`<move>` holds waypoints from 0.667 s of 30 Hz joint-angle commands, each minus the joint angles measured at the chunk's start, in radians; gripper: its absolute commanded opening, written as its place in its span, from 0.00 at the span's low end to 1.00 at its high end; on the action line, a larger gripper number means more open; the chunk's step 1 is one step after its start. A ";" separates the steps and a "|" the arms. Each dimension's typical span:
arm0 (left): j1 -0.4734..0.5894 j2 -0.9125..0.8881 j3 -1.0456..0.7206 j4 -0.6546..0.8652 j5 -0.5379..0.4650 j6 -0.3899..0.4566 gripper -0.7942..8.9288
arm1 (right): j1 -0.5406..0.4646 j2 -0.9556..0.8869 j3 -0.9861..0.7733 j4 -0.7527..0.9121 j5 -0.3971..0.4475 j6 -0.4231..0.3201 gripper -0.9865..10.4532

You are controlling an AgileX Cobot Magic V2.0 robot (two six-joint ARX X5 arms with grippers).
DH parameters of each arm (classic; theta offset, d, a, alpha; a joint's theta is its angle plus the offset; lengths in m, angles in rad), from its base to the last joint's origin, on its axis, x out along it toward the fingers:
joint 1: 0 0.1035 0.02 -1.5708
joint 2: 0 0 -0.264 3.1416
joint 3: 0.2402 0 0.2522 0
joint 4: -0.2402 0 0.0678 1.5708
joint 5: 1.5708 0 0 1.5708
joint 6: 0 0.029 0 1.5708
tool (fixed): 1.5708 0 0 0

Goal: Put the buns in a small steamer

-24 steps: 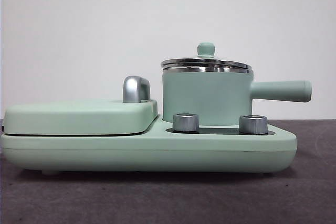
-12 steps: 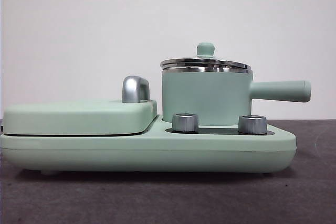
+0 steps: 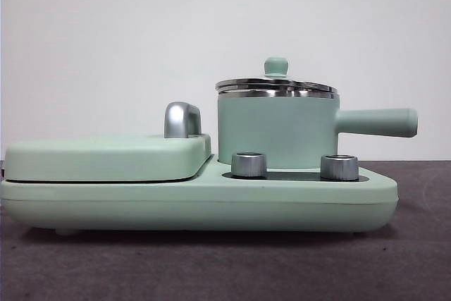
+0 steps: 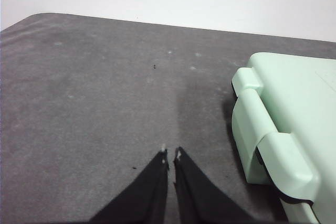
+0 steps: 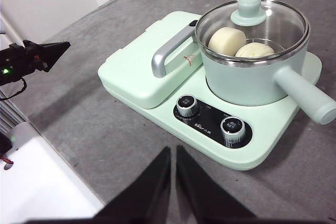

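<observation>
The small steamer (image 5: 252,80) stands on the right half of the mint-green cooker base (image 5: 273,145), its glass lid (image 5: 251,17) on. Through the lid I see both buns inside: a smooth one (image 5: 227,40) and a ridged one (image 5: 254,51) beside it. In the front view the steamer (image 3: 275,132) hides the buns behind its wall. My right gripper (image 5: 173,151) hangs shut and empty, above the table in front of the cooker's knobs. My left gripper (image 4: 171,155) is shut and empty over bare table, off the cooker's grill end.
The flat grill lid (image 3: 106,156) with its chrome handle (image 3: 182,119) covers the cooker's left half. Two steel knobs (image 3: 249,164) sit on the front. The steamer's side handle (image 3: 377,123) sticks out to the right. Grey table surface (image 4: 94,93) surrounds the cooker.
</observation>
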 commanded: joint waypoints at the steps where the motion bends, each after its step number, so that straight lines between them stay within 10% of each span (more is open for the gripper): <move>1: 0.000 -0.002 -0.017 0.002 -0.002 0.007 0.11 | 0.005 0.003 0.005 0.013 0.000 -0.005 0.10; 10: 0.000 -0.002 -0.017 0.002 -0.002 0.007 0.11 | -0.033 -0.012 -0.003 0.018 -0.002 -0.005 0.10; 20: 0.000 -0.002 -0.017 -0.001 -0.002 0.007 0.11 | -0.531 -0.231 -0.463 0.661 0.005 -0.012 0.10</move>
